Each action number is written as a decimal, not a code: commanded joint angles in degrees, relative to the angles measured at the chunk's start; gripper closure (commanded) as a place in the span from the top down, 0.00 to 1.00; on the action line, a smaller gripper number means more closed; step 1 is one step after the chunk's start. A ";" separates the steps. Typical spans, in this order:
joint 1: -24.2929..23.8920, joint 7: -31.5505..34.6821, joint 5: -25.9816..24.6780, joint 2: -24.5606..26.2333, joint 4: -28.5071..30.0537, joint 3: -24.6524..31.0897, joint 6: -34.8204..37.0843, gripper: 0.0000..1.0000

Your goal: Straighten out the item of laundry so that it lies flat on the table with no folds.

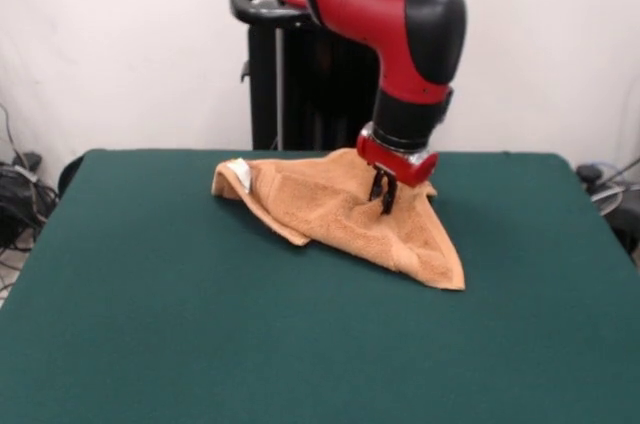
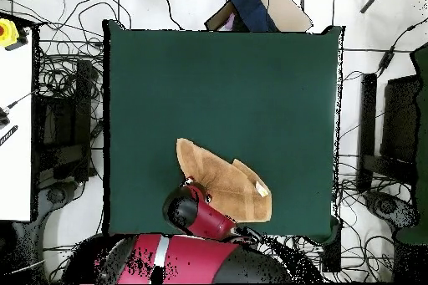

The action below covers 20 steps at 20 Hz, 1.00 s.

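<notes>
The orange-tan towel (image 1: 330,212) lies crumpled and folded on the dark green table (image 1: 200,324), near the robot's side. A small white tag (image 1: 241,173) shows at its left corner in the front view. One pointed corner reaches toward the table's middle. My gripper (image 1: 384,196) hangs from the red arm with its dark fingers down on the towel's raised middle. The fingers look close together with cloth bunched around them. In the overhead view the towel (image 2: 219,180) lies by the table's lower edge and the arm (image 2: 191,212) covers the gripper.
The black pedestal (image 1: 290,74) stands behind the table's far edge. Cables (image 2: 63,131) and equipment lie on the floor around the table. A white bench (image 2: 15,131) stands at the left of the overhead view.
</notes>
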 commanded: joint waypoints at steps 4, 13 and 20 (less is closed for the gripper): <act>3.36 23.02 5.07 2.60 -2.86 18.10 4.48 0.00; 3.77 24.50 5.74 -2.51 -0.91 20.29 6.19 0.00; 6.55 25.63 9.25 -6.30 -0.46 20.17 9.83 0.00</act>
